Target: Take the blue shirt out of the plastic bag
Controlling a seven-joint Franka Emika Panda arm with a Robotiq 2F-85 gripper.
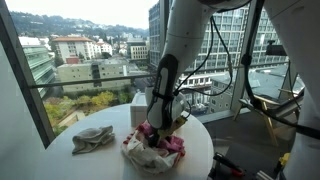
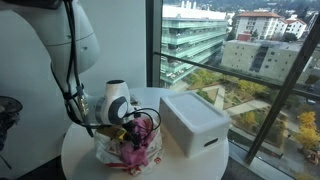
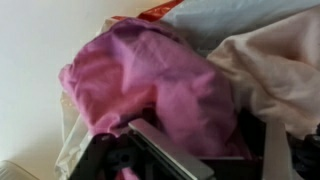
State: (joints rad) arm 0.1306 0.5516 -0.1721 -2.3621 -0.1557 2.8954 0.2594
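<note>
A white plastic bag [image 1: 138, 158] stuffed with clothes sits on the round white table [image 1: 70, 162]; it also shows in an exterior view [image 2: 112, 152]. On top lies a pink garment [image 3: 150, 80], with a cream one [image 3: 270, 65] beside it. No blue shirt shows in any view. My gripper [image 1: 160, 122] points down into the bag's mouth, as an exterior view [image 2: 133, 122] also shows. In the wrist view its fingers [image 3: 215, 160] stand apart, with pink cloth bulging between them.
A crumpled grey-green cloth [image 1: 92, 138] lies on the table away from the bag. A white box [image 2: 193, 122] stands beside the bag near the window. The table [image 2: 85, 165] stands close to the glass wall.
</note>
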